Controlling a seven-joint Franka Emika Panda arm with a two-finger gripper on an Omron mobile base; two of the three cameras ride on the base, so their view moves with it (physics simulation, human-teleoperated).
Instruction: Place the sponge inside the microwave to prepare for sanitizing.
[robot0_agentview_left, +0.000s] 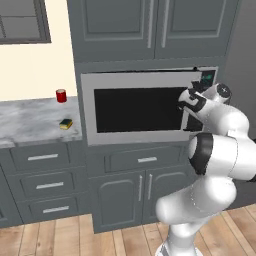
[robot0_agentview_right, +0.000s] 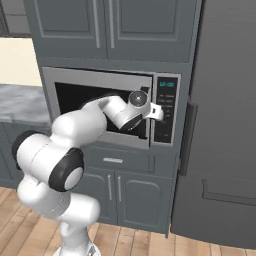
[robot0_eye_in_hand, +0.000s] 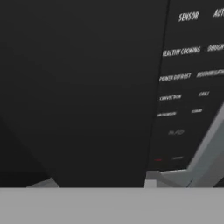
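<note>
- One microwave (robot0_agentview_left: 135, 107), built in under the upper cabinets, silver frame and black glass door; the door stands slightly ajar in the left base view, its right edge swung out a little from the frame.
- One keypad panel (robot0_agentview_right: 165, 107) right of the door, black with a small lit display at the top; the hand view sees it close up (robot0_eye_in_hand: 188, 78) with rows of white labels (SENSOR, HEALTHY COOKING, POWER DEFROST readable, the rest too blurred).
- My jaws (robot0_agentview_left: 188, 100) sit at the right edge of the door, by the seam with the keypad; they are closed down tight, and whether they have hold of the door handle I cannot tell, since my own wrist covers it.
- In the right base view my hand (robot0_agentview_right: 145, 107) is up against the door's right side, just left of the keypad.
- One sponge (robot0_agentview_left: 66, 123), yellow with a dark green top, lies flat on the marble tabletop (robot0_agentview_left: 30, 120) left of the microwave, near the tabletop's front right corner, well apart from my jaws.
- One red can (robot0_agentview_left: 61, 95) stands upright further back on the same tabletop, against the cream wall, apart from the sponge.
- Two upper cabinet doors (robot0_agentview_left: 150, 25) above the microwave, two lower doors below it with one drawer (robot0_agentview_left: 146, 160) between.
- Three drawers (robot0_agentview_left: 42, 185) stacked under the tabletop.
- One tall grey fridge (robot0_agentview_right: 225, 125) right of the microwave column, dark vertical handle.
- Wooden floor (robot0_agentview_left: 50, 240) below.
</note>
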